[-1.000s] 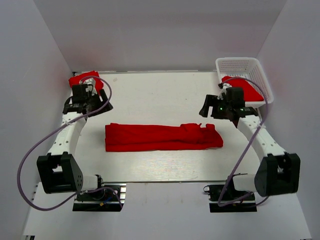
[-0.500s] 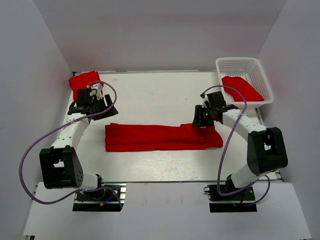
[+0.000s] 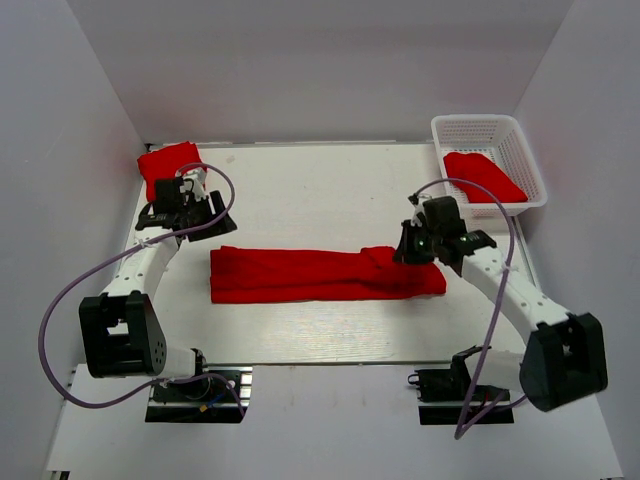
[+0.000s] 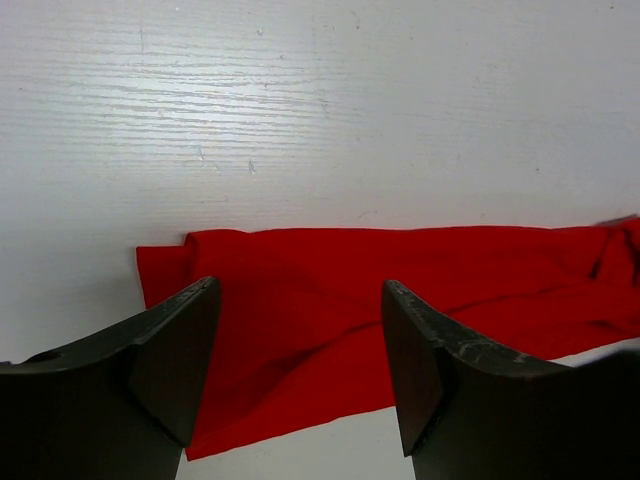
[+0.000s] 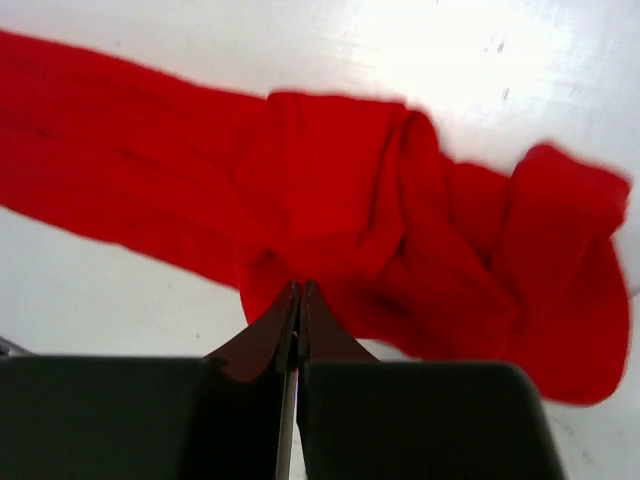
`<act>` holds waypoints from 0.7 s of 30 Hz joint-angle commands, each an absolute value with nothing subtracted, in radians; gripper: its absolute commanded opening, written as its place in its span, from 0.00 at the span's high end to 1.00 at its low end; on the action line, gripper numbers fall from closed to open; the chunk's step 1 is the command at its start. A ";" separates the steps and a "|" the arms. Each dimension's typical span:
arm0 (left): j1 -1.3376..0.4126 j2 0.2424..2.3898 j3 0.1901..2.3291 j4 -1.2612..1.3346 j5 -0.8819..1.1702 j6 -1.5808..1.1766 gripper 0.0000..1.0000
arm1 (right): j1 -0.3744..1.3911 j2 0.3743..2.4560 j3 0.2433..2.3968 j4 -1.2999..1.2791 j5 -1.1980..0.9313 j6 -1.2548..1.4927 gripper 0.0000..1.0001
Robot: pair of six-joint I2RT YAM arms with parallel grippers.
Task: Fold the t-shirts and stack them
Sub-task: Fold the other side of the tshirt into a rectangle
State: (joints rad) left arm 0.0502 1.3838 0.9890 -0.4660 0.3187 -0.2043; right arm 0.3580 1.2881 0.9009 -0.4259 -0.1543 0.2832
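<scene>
A long, lengthwise-folded red t-shirt [image 3: 320, 273] lies across the middle of the table. My right gripper [image 3: 408, 250] hovers above its bunched right end. In the right wrist view the jaws [image 5: 298, 288] are shut, with their tips above the rumpled red cloth [image 5: 420, 230], holding nothing. My left gripper [image 3: 195, 218] hovers above the table just beyond the shirt's left end. It is open, and in the left wrist view [image 4: 300, 300] the shirt's left end [image 4: 400, 290] shows between the fingers with nothing gripped.
A folded red t-shirt [image 3: 168, 160] sits in the far left corner behind my left arm. A white lattice basket [image 3: 480, 125] at the far right holds another red t-shirt [image 3: 482, 175]. White walls enclose the table on three sides.
My right arm swung left from beside the basket and came to hover over the shirt's right end, and its jaws went from wide open to shut. My left gripper shifted slightly toward the shirt.
</scene>
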 commanded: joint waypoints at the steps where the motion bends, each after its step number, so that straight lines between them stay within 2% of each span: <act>1: 0.046 1.368 0.983 -0.451 0.364 -0.183 0.25 | 0.382 1.191 0.781 -0.520 -0.178 0.360 1.00; 4: 0.046 1.368 0.973 -0.451 0.373 -0.173 0.25 | 0.397 1.103 0.694 -0.549 -0.209 0.416 1.00; 5: 0.046 1.368 0.973 -0.451 0.373 -0.164 0.25 | 0.397 1.054 0.657 -0.564 -0.216 0.428 0.91; 7: 0.046 1.368 0.963 -0.460 0.373 -0.164 0.25 | 0.408 1.034 0.621 -0.594 -0.230 0.468 0.64; 9: 0.046 1.358 0.963 -0.460 0.373 -0.155 0.25 | 0.414 0.996 0.611 -0.617 -0.204 0.485 0.47; 13: 0.046 1.358 0.963 -0.460 0.391 -0.155 0.25 | 0.413 1.003 0.695 -0.614 -0.125 0.451 0.28; 21: 0.046 1.348 0.945 -0.471 0.448 -0.091 0.26 | 0.411 1.274 0.962 -0.488 -0.087 0.353 0.28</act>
State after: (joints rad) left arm 0.0502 1.3838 0.9577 -0.4667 0.4046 -0.1333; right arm 0.4088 1.1923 0.8959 -0.5602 -0.1131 0.4019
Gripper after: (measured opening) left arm 0.738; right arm 0.723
